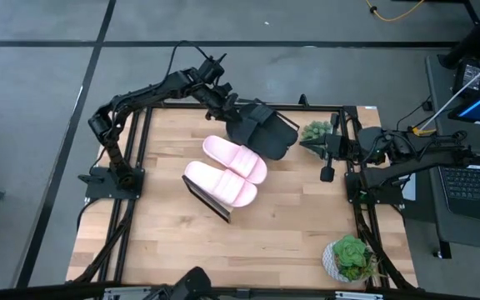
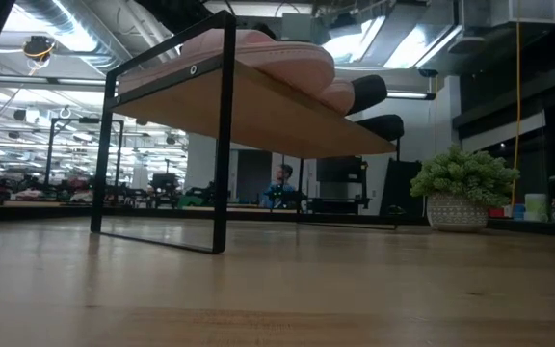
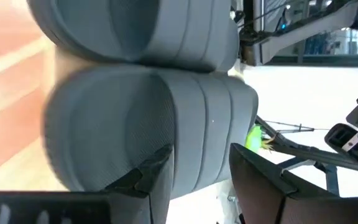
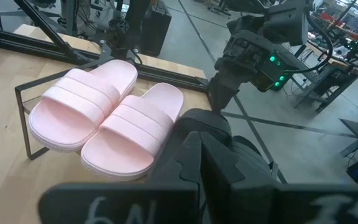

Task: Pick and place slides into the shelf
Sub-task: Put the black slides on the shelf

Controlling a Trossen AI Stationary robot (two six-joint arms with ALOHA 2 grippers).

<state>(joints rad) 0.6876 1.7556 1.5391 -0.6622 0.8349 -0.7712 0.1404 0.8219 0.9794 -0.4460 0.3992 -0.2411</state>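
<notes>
Two pink slides [image 1: 226, 171] lie side by side on the shelf [image 1: 209, 200] at frame centre. Two black slides [image 1: 265, 132] sit just upper right of them, with the left tool [image 1: 242, 117] partly open at their edge. Right tool [image 1: 327, 167], fully closed and empty, hangs over the tabletop [image 1: 248, 242] at right.

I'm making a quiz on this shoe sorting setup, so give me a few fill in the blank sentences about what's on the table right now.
1. The two slides already lying side by side on the shelf are pale ____.
2. The left gripper is at the ____ slides, at the shelf's far end.
3. The right gripper waits with its fingers ____.
4. Two potted ____ stand along the table's right side.

Missing words: pink; black; shut; plants
</notes>
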